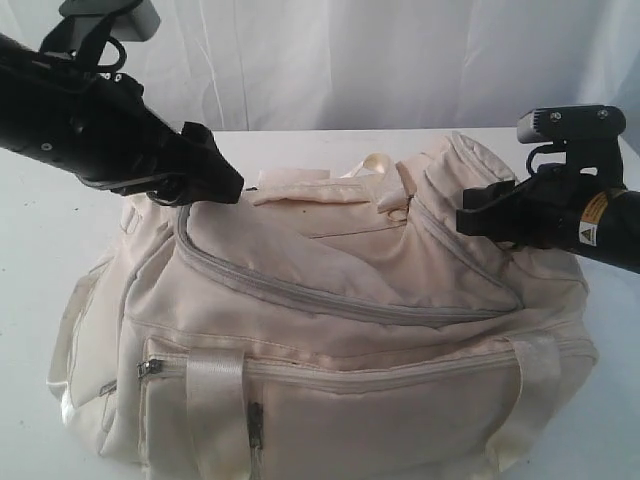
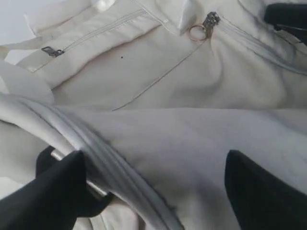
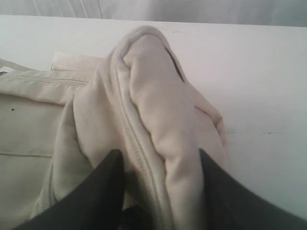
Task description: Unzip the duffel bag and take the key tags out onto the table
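The cream-white duffel bag (image 1: 330, 340) lies on the white table (image 1: 40, 260) with its long grey top zipper (image 1: 300, 295) zipped. My left gripper (image 1: 215, 185) hovers open at the bag's upper left end, its fingers straddling the zipper band (image 2: 96, 153) and bag fabric (image 2: 192, 96). At the bag's right end, my right gripper (image 1: 470, 222) has both fingers pressed on a raised fold of bag fabric (image 3: 148, 96) beside a zipper seam, right gripper (image 3: 159, 155) shut on it. A zipper pull with a metal ring (image 2: 204, 26) lies near the handle. The key tags are hidden.
A front pocket with its own zipper (image 1: 400, 372) and a webbing handle (image 1: 215, 400) face the camera. A white curtain (image 1: 380, 60) hangs behind the table. Bare tabletop (image 3: 249, 72) shows beyond the bag's right end.
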You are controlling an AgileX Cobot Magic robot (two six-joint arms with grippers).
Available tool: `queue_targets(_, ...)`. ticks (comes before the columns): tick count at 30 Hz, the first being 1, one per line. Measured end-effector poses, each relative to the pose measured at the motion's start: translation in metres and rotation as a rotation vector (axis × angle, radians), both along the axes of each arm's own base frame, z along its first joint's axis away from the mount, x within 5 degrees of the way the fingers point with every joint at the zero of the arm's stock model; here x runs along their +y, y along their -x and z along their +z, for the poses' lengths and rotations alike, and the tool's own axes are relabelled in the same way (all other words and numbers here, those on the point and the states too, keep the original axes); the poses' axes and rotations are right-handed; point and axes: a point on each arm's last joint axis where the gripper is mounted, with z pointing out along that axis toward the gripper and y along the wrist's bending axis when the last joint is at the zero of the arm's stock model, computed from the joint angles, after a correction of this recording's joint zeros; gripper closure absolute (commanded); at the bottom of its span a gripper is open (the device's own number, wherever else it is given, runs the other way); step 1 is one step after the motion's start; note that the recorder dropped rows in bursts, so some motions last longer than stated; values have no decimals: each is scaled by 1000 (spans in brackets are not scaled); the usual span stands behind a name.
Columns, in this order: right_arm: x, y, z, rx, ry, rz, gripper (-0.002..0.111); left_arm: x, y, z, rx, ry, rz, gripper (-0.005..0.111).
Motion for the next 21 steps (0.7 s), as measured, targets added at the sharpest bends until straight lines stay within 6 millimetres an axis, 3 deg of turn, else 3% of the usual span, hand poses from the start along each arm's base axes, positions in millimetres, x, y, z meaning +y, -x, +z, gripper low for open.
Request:
queue_targets(4, 0, 0, 0, 0, 0, 0, 91, 0, 3, -6, 69, -28, -21, 32)
queue_targets(7, 0, 0, 0, 0, 0, 0, 99, -1, 3, -12, 120, -48, -28, 48)
queue_targets(11, -1, 1, 1, 6, 12, -9, 108, -1, 5, -18, 171, -89, -47, 81)
queue_targets(14, -5, 4, 7, 10, 35, -30, 108, 0, 7, -20, 190, -111, -58, 107)
queue_targets(21, -14, 15, 26, 4, 88, -88, 108, 17, 10, -25, 202, -307, -19, 107)
